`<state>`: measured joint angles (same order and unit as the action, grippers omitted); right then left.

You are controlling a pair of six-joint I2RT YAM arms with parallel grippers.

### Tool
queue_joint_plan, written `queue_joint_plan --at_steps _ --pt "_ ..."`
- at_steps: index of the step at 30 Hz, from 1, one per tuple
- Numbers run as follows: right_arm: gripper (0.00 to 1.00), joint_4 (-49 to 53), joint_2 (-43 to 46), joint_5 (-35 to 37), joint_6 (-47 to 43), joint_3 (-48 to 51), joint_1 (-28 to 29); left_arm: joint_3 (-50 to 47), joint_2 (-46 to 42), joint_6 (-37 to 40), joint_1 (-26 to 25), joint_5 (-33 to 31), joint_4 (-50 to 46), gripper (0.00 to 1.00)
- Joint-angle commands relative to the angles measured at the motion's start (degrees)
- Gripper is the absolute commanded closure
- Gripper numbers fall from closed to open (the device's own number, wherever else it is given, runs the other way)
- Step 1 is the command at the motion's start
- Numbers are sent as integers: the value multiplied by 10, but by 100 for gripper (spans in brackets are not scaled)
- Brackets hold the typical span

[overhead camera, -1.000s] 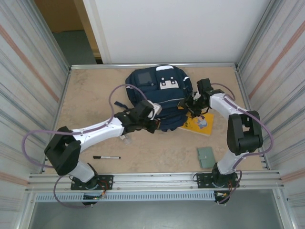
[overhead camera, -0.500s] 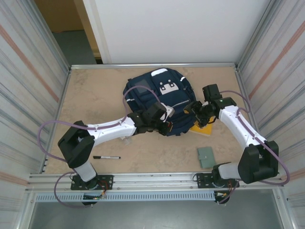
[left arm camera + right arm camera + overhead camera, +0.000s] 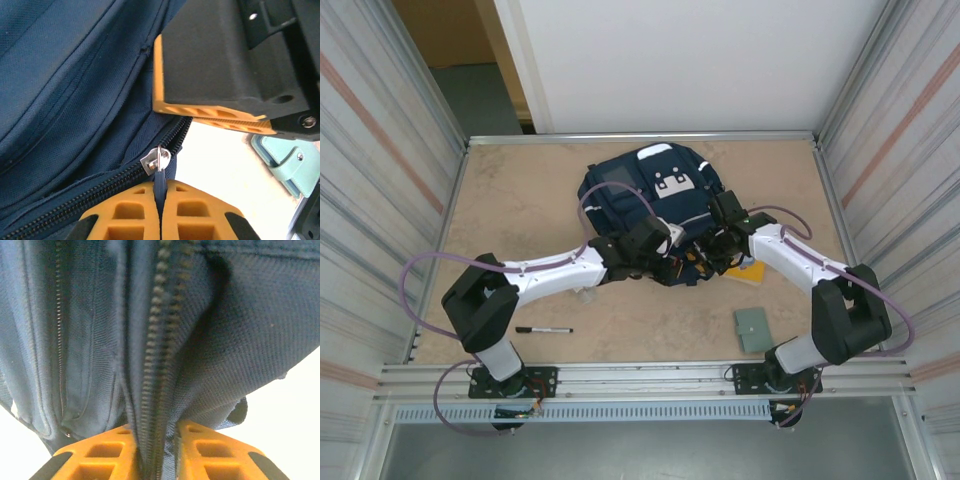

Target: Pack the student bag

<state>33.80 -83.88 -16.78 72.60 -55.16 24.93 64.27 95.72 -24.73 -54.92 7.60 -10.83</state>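
So the student bag lies flat, front side up, on the far middle of the table, and both grippers are bunched at its near edge, just beside each other.

The left gripper is clamped tight on the zipper pull. In the left wrist view the two orange fingers are pressed together with the dark blue tab squeezed between them, and the little metal slider sits right above the fingertips, on the zipper line.

The right gripper is pinching the bag itself. In its wrist view a fold of navy fabric with a row of zipper teeth runs straight down between the orange pads, so it's closed on cloth.

Pose-wise, the left arm comes up from its base at the near left, elbow sticking out to the left, forearm running diagonally across to the bag's near edge. The right arm mirrors it: elbow out on the right, forearm angled back in toward the bag's near right corner.

Labels: the bag has a white patch with dark dots, no text I can make out.

Further out, a yellow book pokes out from under the right forearm, cover too small to read. A pale green wallet lies nearer the right base, and a black marker lies near the left base.
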Motion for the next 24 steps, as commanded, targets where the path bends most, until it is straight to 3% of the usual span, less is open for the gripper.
queue_joint_plan --at_steps 1,3,8,13,24 --pt "89 -5 20 32 -6 -12 0 -17 -50 3 11 -31 -7 100" --pt "95 -2 35 39 -19 -11 -8 -48 -76 10 31 -41 -7 100" --pt "98 13 63 25 -49 -13 -50 -112 -118 1 121 -24 -6 100" --pt "99 8 70 -7 -83 -11 -87 -127 -126 39 163 -30 9 100" --pt "100 -2 90 -51 -85 -38 -77 -92 -17 -16 318 -27 -30 100"
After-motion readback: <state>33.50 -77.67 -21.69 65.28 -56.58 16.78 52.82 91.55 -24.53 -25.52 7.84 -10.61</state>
